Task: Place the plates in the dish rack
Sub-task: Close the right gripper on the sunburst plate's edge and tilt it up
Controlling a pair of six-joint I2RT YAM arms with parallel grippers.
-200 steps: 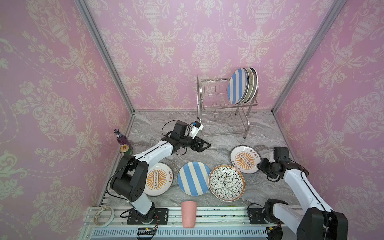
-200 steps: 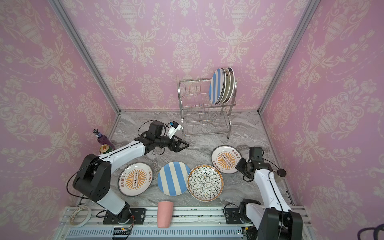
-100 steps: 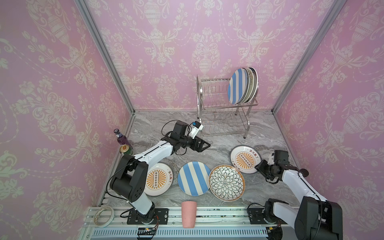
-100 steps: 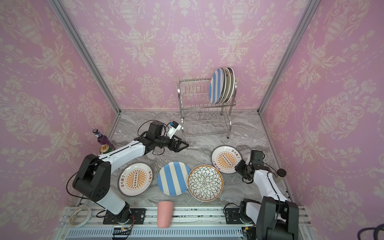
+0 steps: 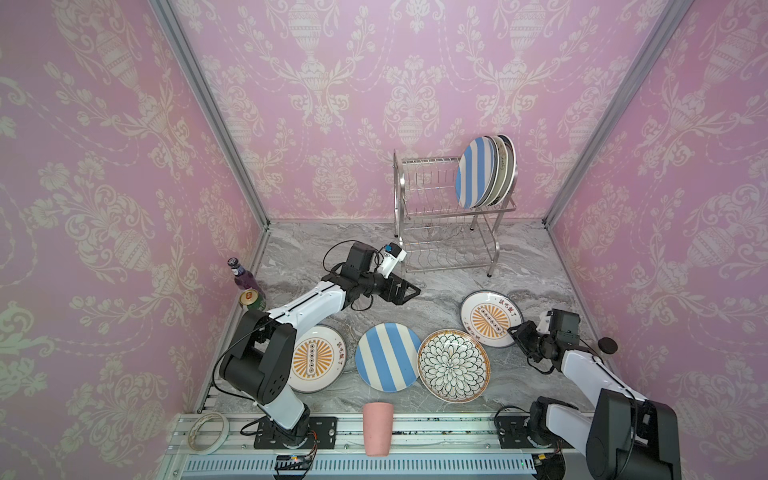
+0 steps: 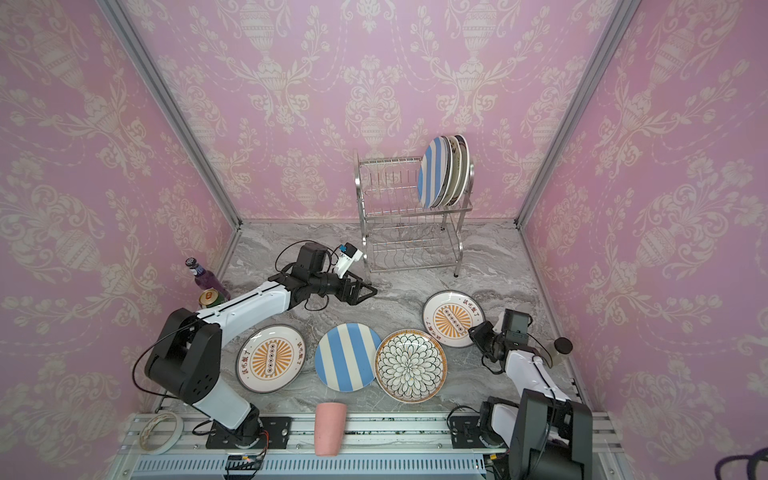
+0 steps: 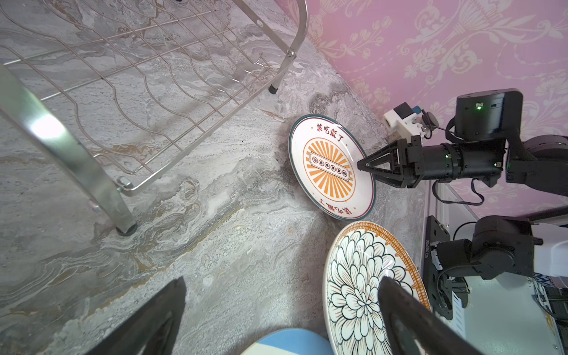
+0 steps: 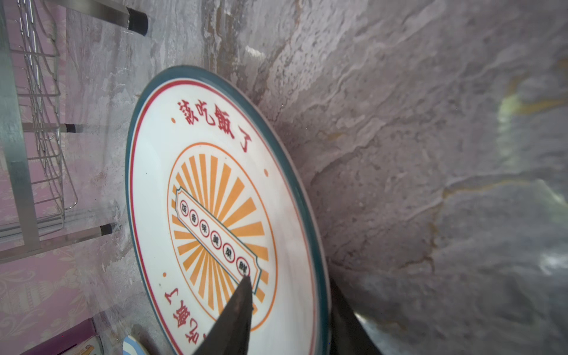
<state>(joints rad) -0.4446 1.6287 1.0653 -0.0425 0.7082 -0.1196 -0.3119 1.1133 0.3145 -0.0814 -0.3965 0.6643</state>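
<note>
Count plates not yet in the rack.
4, all on the table: orange-sunburst plate leftmost, blue-striped plate and petal plate in the middle, second orange-sunburst plate with the right gripper closing at its rim. None looks hidden.

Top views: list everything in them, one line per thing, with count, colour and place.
two-tier silver wire dish rack: one, back of the grey marble table.
racked plates: about four, blue-white striped in front, upright, upper tier.
orange-sunburst plates: two, one front left, one right.
blue-white striped plate: one, flat, front middle.
black-white petal plate: one, flat, beside it.
pink cup: one, front edge.
purple bottle: one, left edge.
green can: one, beside the bottle.
white tape roll: one, front rail, left.
left gripper: black, open, above bare table near the rack.
right gripper: black, jaws astride the right sunburst plate's rim; grip unclear.
</note>
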